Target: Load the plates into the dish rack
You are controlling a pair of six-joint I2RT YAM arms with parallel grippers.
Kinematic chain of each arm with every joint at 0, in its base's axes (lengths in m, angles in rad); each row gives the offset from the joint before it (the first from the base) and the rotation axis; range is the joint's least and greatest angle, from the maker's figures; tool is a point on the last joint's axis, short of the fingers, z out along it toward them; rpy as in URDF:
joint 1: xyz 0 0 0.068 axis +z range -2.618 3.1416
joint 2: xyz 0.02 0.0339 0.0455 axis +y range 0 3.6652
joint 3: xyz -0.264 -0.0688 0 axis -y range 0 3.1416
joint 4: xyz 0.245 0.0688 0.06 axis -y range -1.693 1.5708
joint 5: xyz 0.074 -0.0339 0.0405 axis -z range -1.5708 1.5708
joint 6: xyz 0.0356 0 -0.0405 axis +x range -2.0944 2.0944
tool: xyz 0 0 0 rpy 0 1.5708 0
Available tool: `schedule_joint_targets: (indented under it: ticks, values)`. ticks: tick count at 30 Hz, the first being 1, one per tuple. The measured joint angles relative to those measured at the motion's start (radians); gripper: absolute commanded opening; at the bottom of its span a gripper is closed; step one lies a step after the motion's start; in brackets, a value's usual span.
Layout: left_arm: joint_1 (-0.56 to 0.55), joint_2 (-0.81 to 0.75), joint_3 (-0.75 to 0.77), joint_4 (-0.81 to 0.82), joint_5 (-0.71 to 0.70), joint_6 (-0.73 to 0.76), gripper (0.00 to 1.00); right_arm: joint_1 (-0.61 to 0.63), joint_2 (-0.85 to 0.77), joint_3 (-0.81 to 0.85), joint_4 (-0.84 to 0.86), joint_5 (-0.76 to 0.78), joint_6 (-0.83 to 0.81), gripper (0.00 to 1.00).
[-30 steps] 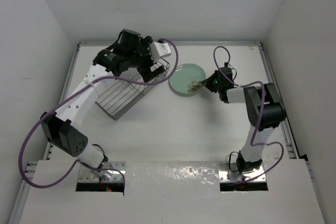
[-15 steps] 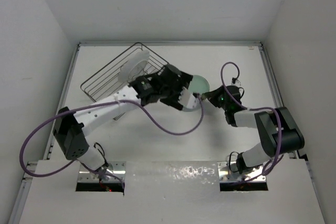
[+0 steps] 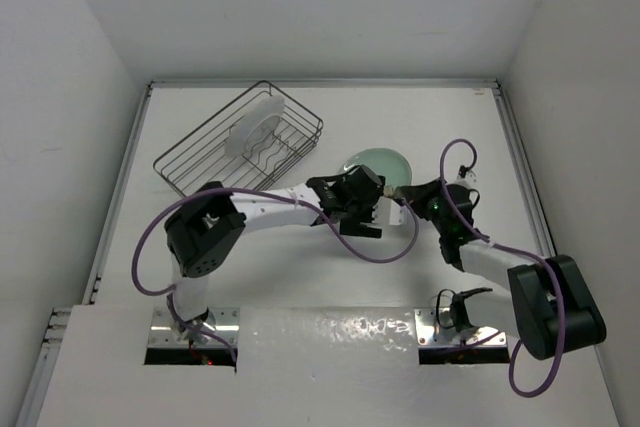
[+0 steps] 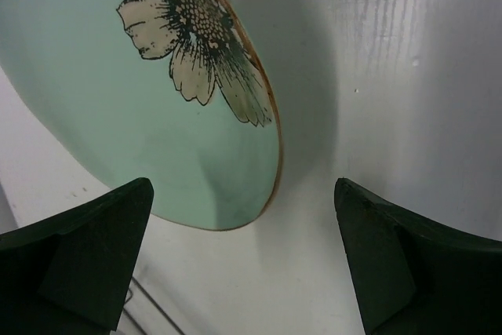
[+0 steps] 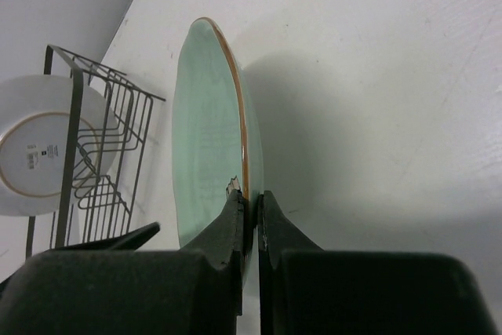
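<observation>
The mint-green plate (image 3: 375, 169) with a brownish flower motif is held tilted right of the dish rack (image 3: 200, 162). My right gripper (image 3: 400, 193) is shut on its rim; in the right wrist view the fingers (image 5: 252, 208) pinch the plate's (image 5: 205, 131) brown edge. My left gripper (image 3: 374, 209) is open at the plate's near edge; in the left wrist view (image 4: 243, 253) its jaws stand wide apart with the plate (image 4: 102, 107) just beyond them, untouched. The larger plate (image 3: 250, 125) stands in the rack, its white underside (image 5: 35, 147) showing.
The wire rack (image 5: 106, 154) lies slanted at the back left, close to the left wall. White walls enclose the table on the left, back and right. Purple cables loop over both arms near the plate.
My left arm has left the rack, with the larger plate standing in it, and swung right and nearer to the mint plate. My right gripper has drawn nearer with the plate.
</observation>
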Motion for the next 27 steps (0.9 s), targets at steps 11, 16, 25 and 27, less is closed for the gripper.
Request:
schedule_joint_targets:
  ticks: [11, 16, 25, 27]
  values:
    - [-0.002, 0.034, -0.022, 0.138, -0.1, -0.017, 0.76, 0.0, -0.022, -0.041, 0.039, -0.042, 0.102, 0.0]
    - [-0.002, 0.034, -0.048, 0.193, -0.116, 0.016, 0.44, 0.0, -0.024, -0.042, 0.089, -0.093, 0.158, 0.0]
    - [-0.018, 0.034, -0.054, 0.202, -0.168, 0.061, 0.0, -0.015, -0.047, -0.046, 0.067, -0.068, 0.222, 0.0]
    - [-0.02, 0.034, -0.032, 0.164, -0.173, 0.05, 0.0, -0.015, -0.047, -0.045, 0.062, -0.078, 0.216, 0.02]
